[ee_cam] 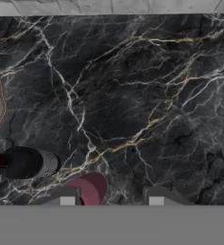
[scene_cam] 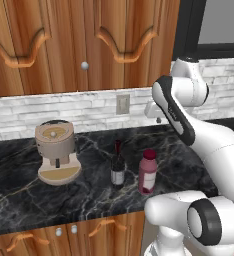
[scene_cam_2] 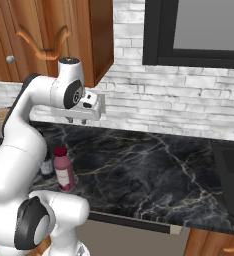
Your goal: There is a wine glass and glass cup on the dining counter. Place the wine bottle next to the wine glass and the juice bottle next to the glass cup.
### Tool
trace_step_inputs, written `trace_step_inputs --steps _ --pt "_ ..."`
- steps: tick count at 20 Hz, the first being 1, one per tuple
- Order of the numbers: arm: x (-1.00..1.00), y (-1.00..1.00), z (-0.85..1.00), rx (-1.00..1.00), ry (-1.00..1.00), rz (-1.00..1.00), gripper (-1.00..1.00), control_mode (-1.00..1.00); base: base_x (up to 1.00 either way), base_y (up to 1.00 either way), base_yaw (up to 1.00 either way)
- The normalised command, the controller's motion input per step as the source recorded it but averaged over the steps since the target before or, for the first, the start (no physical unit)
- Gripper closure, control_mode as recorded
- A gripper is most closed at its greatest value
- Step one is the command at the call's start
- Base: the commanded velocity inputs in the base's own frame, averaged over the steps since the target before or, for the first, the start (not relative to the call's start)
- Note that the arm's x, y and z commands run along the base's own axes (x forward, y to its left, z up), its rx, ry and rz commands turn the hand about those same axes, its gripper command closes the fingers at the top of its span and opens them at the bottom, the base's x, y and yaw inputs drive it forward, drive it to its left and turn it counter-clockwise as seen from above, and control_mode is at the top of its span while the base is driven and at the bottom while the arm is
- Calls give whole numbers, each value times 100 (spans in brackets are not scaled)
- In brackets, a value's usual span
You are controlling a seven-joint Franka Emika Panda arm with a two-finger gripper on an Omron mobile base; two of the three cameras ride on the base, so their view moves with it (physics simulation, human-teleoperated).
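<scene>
Worktop [scene_cam: 19, 185]: we see black veined marble over wooden cupboard doors, running back to a white brick wall; this is the narrow one, so we judge both bottles must leave it for the dining counter.
Open room: the marble to the right of the bottles is bare, and the space above them is free, so a lift straight up looks easiest.
Coffee machine [scene_cam: 55, 151]: stands left of the bottles, well apart, no obstacle.
Juice bottle [scene_cam: 147, 171]: upright near the front edge, probably set there for easy reach; its red cap shows in the hand view just by the fingertips.
Wine bottle [scene_cam: 118, 167]: upright just beside the juice bottle, on its left, apart from it.
Pincer [scene_cam_2: 76, 120]: hangs high above the worktop, pointing down, jaws wide open and holding nothing.
</scene>
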Motion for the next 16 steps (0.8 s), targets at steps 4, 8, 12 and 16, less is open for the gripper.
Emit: trace_step_inputs --steps 4,8,12,16 --pt "-3 0 0 0 0 0 -100 -100 0 0 0" --pt "-17 4 0 0 -4 0 -100 -100 0 0 0" --pt "-14 16 0 0 -1 0 -100 -100 0 0 0" --pt "-5 19 -3 0 0 0 -100 -100 0 0 0"
